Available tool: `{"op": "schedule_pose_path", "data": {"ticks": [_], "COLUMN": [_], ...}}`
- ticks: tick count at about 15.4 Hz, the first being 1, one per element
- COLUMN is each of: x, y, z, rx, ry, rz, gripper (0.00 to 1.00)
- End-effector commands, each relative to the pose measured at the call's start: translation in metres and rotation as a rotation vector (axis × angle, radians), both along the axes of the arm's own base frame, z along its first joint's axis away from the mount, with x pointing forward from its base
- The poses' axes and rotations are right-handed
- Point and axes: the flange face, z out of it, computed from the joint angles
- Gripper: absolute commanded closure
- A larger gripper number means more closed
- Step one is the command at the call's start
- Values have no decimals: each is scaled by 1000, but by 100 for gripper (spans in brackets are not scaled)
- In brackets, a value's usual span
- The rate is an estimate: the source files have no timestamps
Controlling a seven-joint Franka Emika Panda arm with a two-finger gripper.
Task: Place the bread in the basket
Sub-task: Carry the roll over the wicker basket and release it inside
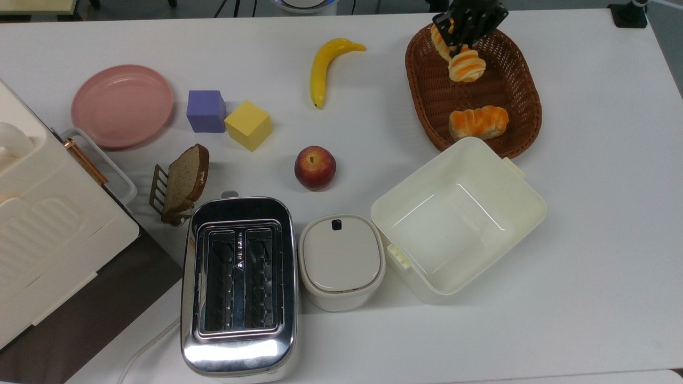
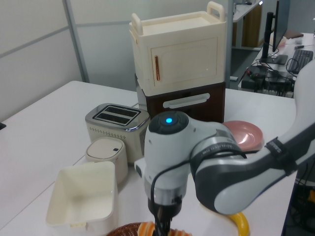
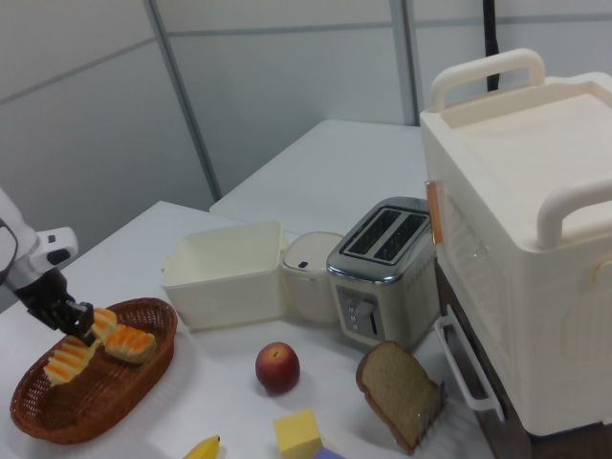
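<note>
The gripper [image 1: 463,38] clamped the bread [image 1: 465,65] above the basket [image 1: 525,122] — seemingly clear of the orange-glazed bun [image 1: 478,121] — over a white table [image 1: 587,266].

In the top view, the basket [image 1: 525,101] sits at the table's [image 1: 587,266] upper right, with the tub [image 1: 525,205] just below it. The bun [image 1: 478,122] lies in the basket; the banana [image 1: 322,69] lies well to the top view's left.

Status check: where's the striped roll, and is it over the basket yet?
Gripper shut on long cream-and-orange striped bread roll. Roll held above dark-brown oval wicker basket. Orange-glazed bun already inside, apart from the roll.
</note>
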Motion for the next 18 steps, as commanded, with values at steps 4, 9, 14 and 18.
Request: {"op": "schedule_pose_path", "data": {"ticks": [4,9,14,18], "x": [-16,-17,-3,52], "y": [15,18,4,-57], "z": [-7,-10,-1,65], "rx": [-45,-55,-44,-42], "ry": [6,1,-12,-19], "rz": [42,53,14,-155], "gripper": [42,0,0,0]}}
